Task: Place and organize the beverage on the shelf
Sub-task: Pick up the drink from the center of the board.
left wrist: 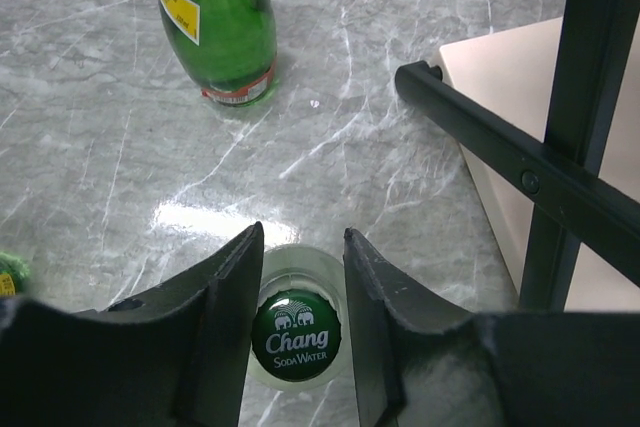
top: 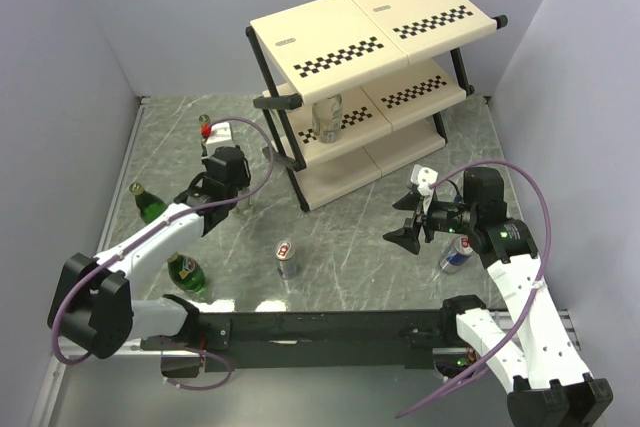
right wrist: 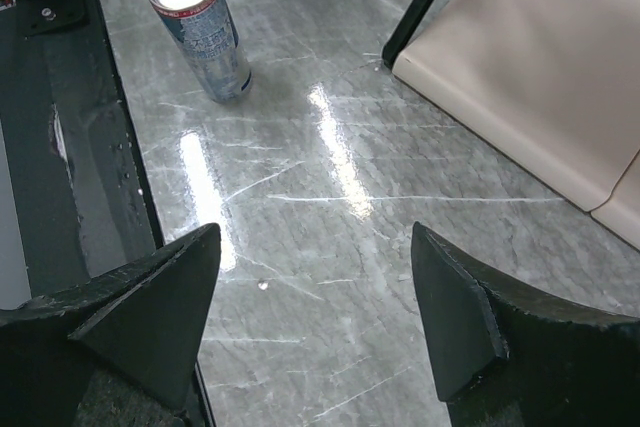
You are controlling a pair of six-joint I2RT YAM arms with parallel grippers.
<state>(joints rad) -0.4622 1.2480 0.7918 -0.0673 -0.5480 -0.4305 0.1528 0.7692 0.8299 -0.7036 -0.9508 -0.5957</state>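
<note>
Though green-capped, a clear bottle (left wrist: 296, 337), upright.

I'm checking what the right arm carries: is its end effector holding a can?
No, the right end effector is open above the table with nothing between its fingers, and the can stands apart from it.

Under me lies a grey marbled table (top: 350, 247), veined in white and glossy enough to throw back bright streaks of glare (right wrist: 340, 157). Pale walls (top: 90, 47) close it in on my left, on the far side and on my right. A black rail (top: 330, 327) runs along the near edge, its top dull and lightly scuffed in my right wrist view.
</note>
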